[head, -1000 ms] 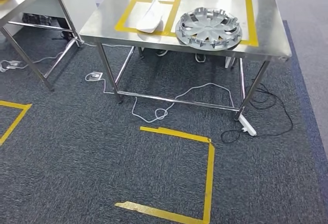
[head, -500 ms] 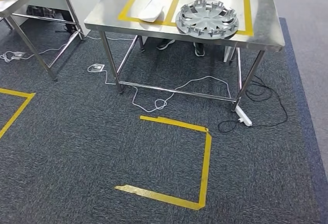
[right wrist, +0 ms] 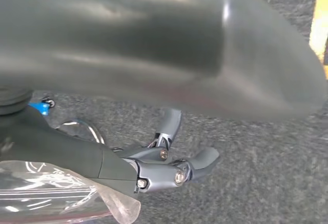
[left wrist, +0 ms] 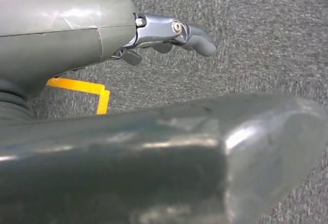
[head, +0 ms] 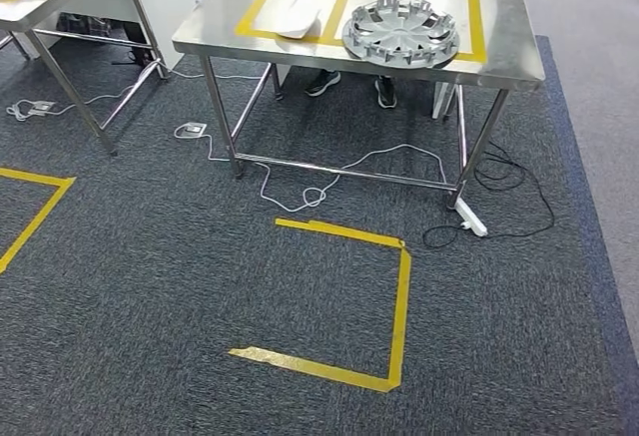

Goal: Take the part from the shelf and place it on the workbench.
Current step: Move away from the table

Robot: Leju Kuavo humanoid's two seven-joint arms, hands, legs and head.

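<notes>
The silver wheel cover, likely the part, lies at 12 o'clock on the worktop inside a taped placing square. The left hand hangs with loosely curled, empty fingers. The right hand has loosely spread fingers, with clear plastic beside its palm; whether it grips the plastic cannot be told.

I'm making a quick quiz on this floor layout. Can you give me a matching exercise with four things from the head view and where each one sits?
Things:
1. hubcap
2. white part
3. power strip
4. shoes

Places:
A. on the carpet by the table's right front leg
B. in the left taped box on the table
C. on the floor under the table, at its far side
D. on the table, at the front of the right taped box

Pairs: 1-D, 2-B, 3-A, 4-C
</notes>
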